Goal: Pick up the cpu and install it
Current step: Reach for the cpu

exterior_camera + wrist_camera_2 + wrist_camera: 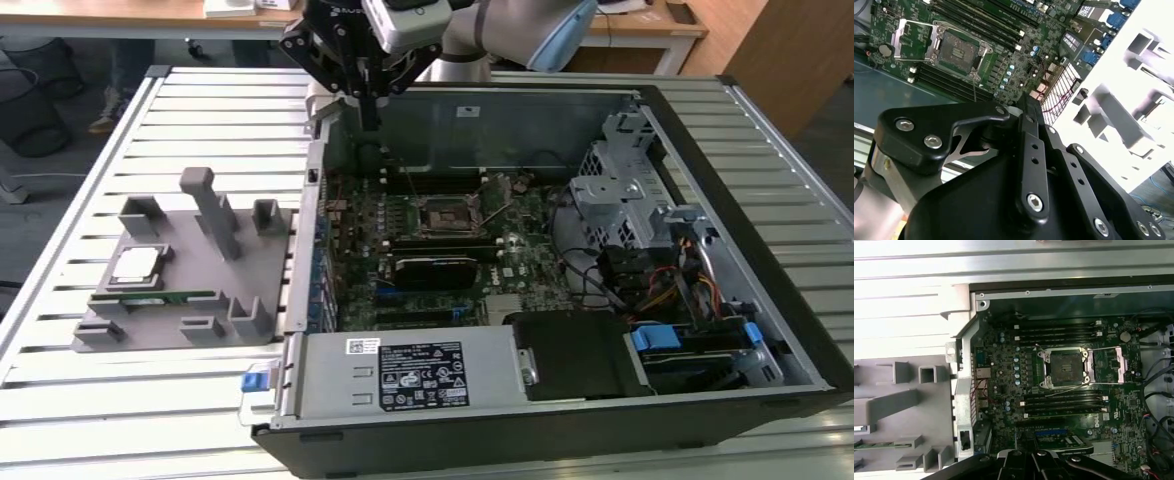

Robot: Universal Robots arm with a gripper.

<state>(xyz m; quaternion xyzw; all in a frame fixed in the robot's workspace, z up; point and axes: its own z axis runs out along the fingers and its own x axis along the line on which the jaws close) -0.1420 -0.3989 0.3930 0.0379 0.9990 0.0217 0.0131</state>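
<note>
Claw (366,110) is hovering closed and empty above the computer case (561,435) corner. The cpu (138,263) is lying well apart from it, toward the exterior view's left, on the grey holder (227,275).

My work surface: slatted metal table (200,100).
Exterior view's left, on it: grey holder block (160,330).
Exterior view's right, on it: open computer case (534,440), just beside the block.

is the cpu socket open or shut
Open: in the first wrist view the cover plate is swung back beside the socket. The cpu lies on the grey tray in the exterior view.
</note>
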